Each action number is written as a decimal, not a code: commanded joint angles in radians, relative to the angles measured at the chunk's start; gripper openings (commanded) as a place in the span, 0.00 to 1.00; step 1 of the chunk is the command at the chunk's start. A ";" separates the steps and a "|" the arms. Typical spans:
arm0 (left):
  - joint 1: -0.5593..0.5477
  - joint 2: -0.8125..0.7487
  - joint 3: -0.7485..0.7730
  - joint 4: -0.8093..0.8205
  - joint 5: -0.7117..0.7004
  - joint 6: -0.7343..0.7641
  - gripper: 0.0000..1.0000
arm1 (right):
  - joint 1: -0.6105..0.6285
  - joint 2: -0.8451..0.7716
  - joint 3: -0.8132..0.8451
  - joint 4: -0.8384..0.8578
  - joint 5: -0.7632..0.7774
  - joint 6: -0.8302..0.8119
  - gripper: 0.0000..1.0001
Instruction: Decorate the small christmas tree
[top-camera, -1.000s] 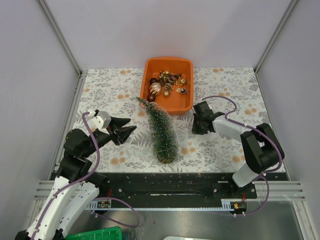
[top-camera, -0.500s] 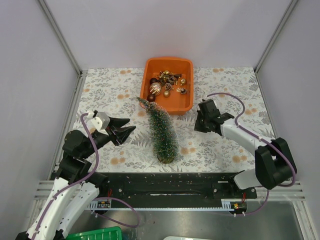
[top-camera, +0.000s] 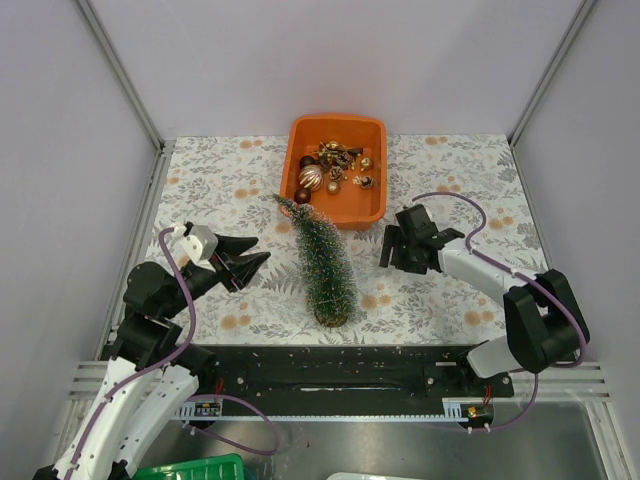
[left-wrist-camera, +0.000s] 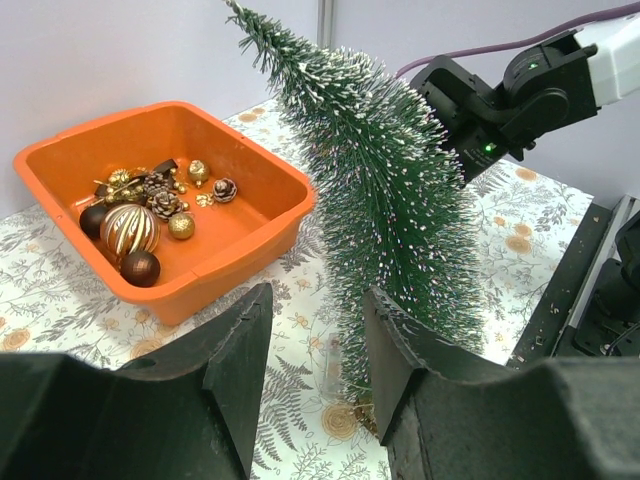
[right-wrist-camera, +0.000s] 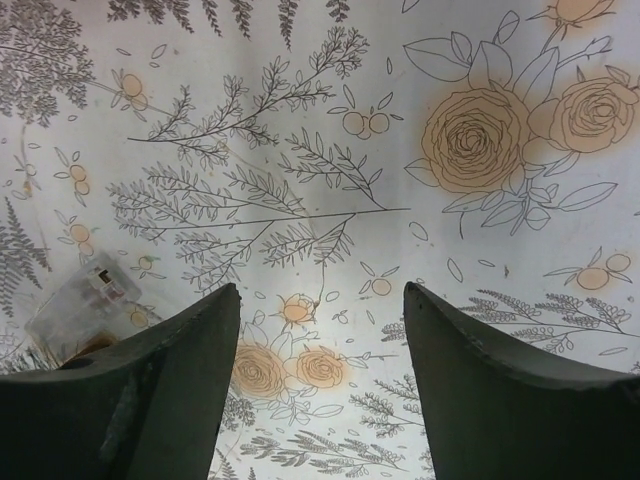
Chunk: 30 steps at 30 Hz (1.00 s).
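Note:
The small christmas tree (top-camera: 324, 262) is dark green with frosty tips and stands leaning at the middle of the table, tip toward the orange tray. The left wrist view shows the tree (left-wrist-camera: 385, 200) close ahead. My left gripper (top-camera: 258, 263) is open and empty just left of the tree; in its own view the left gripper (left-wrist-camera: 317, 300) frames the cloth beside the tree's foot. My right gripper (top-camera: 392, 247) hovers right of the tree, open and empty. In its own view the right gripper (right-wrist-camera: 320, 300) has only flowered tablecloth between its fingers.
The orange tray (top-camera: 370, 205) at the back centre holds several brown and gold baubles (top-camera: 312, 178) and small pinecones (left-wrist-camera: 225, 188). A small clear plastic piece (right-wrist-camera: 80, 305) lies on the cloth near the tree's base. Grey walls enclose three sides.
The right gripper, shut half a second ago, has opened wide and shifted slightly left toward the tree. Left arm and tree have barely moved.

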 joint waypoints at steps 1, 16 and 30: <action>0.007 -0.012 0.033 0.007 -0.018 0.012 0.45 | -0.005 0.056 0.008 0.056 -0.026 -0.008 0.71; 0.009 -0.009 0.031 0.003 -0.026 0.026 0.45 | -0.004 0.133 0.023 0.090 -0.036 -0.010 0.21; 0.009 -0.007 0.034 -0.011 -0.027 0.034 0.45 | -0.005 0.020 0.067 0.016 -0.026 -0.045 0.00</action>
